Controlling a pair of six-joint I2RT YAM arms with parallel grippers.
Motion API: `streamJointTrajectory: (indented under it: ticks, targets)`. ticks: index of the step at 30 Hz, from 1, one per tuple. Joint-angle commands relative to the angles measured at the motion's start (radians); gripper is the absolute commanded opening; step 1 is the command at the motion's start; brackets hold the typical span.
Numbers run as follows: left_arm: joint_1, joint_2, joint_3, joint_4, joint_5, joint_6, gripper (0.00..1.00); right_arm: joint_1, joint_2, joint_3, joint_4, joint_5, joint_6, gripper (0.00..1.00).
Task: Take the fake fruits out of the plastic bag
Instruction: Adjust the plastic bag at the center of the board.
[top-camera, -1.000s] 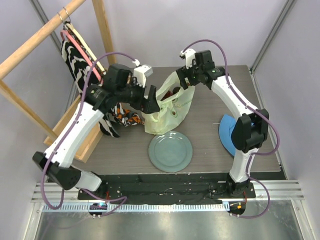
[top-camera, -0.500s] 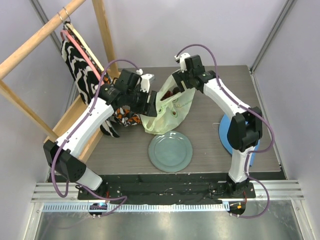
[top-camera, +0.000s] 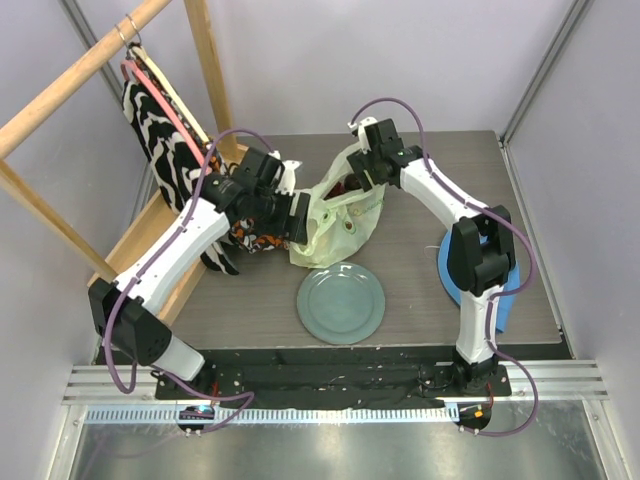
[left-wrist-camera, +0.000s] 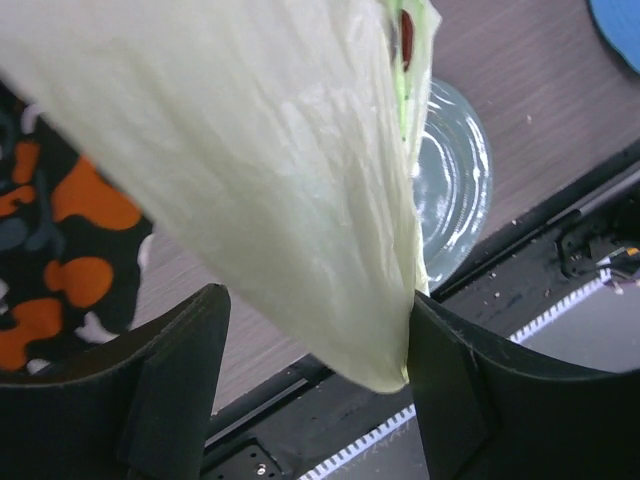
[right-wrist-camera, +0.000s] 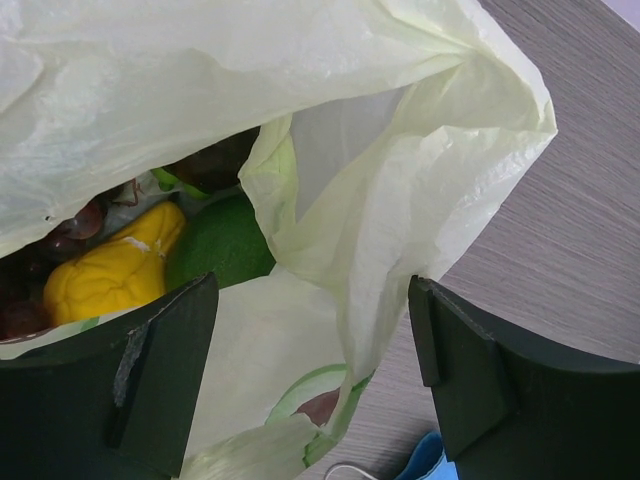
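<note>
Observe the plastic bag (top-camera: 320, 238) standing on the table (top-camera: 420, 290), with the fake fruits (right-wrist-camera: 120, 272) inside. The left jaws stand wide around its side. The right jaws stand wide at its mouth.

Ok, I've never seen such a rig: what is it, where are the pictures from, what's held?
Two robot arms on a table, each with a two-finger gripper. One picture looks down from above; two come from wrist cameras. On the table: bag, plate, blue hat, patterned cloth. The left gripper, open, straddles a corner of the bag; the right gripper hovers open at its mouth, over a yellow fruit and a green fruit. Neither looks clamped.
</note>
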Motion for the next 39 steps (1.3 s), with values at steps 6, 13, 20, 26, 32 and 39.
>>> streamJointTrajectory:
  ticks: [6,13,20,26,32,39]
  targets:
    - [0.069,0.209,0.176,0.088,0.141,-0.012,0.00,-0.023,0.034,0.056,0.048,-0.078,-0.046,0.35]
    - [0.137,0.559,0.916,0.057,-0.027,0.176,0.00,-0.161,0.158,0.426,0.064,-0.271,0.047,0.01]
    - [0.151,0.622,1.014,0.420,-0.078,0.433,0.00,-0.202,0.065,0.512,0.139,-0.402,0.124,0.01]
    - [0.138,0.553,1.029,0.481,0.083,0.548,0.00,-0.204,-0.207,0.102,0.137,-0.429,0.194,0.01]
    - [0.050,0.341,0.606,0.071,0.158,0.829,0.00,-0.204,-0.616,-0.622,0.185,-0.395,0.271,0.01]
    - [0.014,0.198,0.177,-0.058,0.138,0.680,0.00,-0.202,-0.787,-0.836,0.165,-0.485,0.342,0.53]
